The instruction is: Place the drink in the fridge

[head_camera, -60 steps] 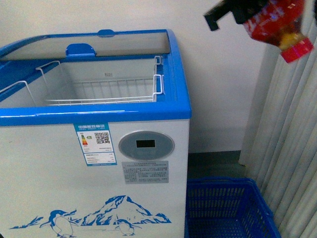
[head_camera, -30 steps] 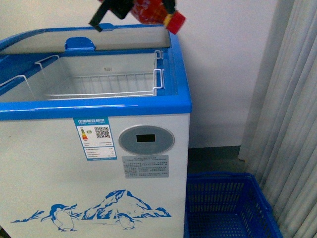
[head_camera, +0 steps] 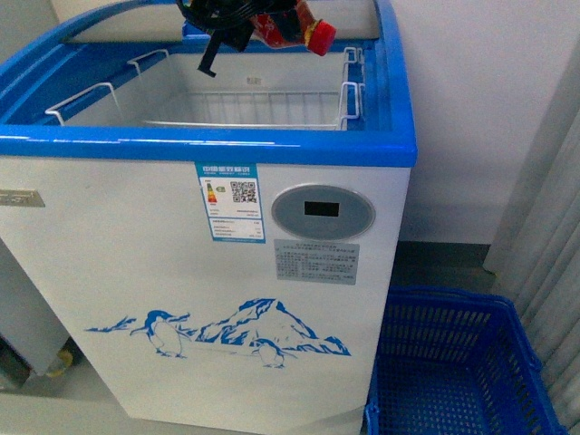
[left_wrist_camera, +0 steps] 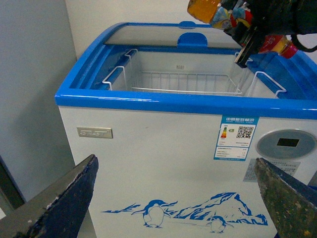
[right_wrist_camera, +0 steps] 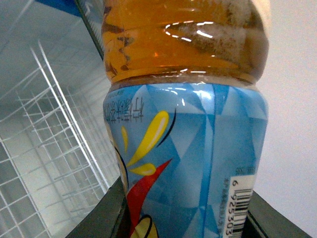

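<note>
The drink (head_camera: 292,27) is a small bottle with a red cap, lying tilted in my right gripper (head_camera: 249,23), which is shut on it. It hangs over the back of the open top of the fridge (head_camera: 181,272), a white chest cooler with a blue rim and penguin print. In the left wrist view the drink (left_wrist_camera: 218,10) and right gripper (left_wrist_camera: 257,25) are above the fridge (left_wrist_camera: 148,148) at its far right. The right wrist view shows the drink's blue label (right_wrist_camera: 188,124) between the jaws of the right gripper (right_wrist_camera: 183,218). My left gripper (left_wrist_camera: 178,198) is open and empty, facing the fridge's front.
White wire baskets (head_camera: 263,104) hang inside the fridge; they also show in the right wrist view (right_wrist_camera: 49,148). The glass lid (left_wrist_camera: 148,37) is slid to the back. A blue slotted basket (head_camera: 462,362) stands on the floor right of the fridge, a pale curtain (head_camera: 544,227) beyond it.
My right gripper has carried the drink leftward from the upper right to above the fridge's open top. The front view has shifted, so the fridge sits further right and higher.
</note>
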Robot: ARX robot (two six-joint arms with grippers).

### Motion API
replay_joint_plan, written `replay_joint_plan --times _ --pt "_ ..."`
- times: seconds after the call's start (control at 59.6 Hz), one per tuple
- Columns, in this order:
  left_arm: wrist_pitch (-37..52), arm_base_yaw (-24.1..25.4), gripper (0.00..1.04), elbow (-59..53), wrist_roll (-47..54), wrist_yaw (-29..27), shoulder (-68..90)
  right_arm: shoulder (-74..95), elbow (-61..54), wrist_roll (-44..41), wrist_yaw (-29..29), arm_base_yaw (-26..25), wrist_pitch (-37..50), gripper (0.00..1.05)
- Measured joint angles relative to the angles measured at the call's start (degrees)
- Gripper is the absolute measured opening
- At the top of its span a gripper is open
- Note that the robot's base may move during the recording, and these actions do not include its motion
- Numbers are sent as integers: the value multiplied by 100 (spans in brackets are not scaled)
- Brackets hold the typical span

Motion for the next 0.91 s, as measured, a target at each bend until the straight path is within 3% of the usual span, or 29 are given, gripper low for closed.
replay_joint_plan --times 0.469,0.838,0.905 --pt "0 0 97 0 0 0 0 612 155 -601 44 -50 98 38" --pt "0 0 97 0 0 0 0 743 345 -584 63 -103 -39 38" --pt "0 0 97 0 0 0 0 782 439 -544 37 -109 -155 52"
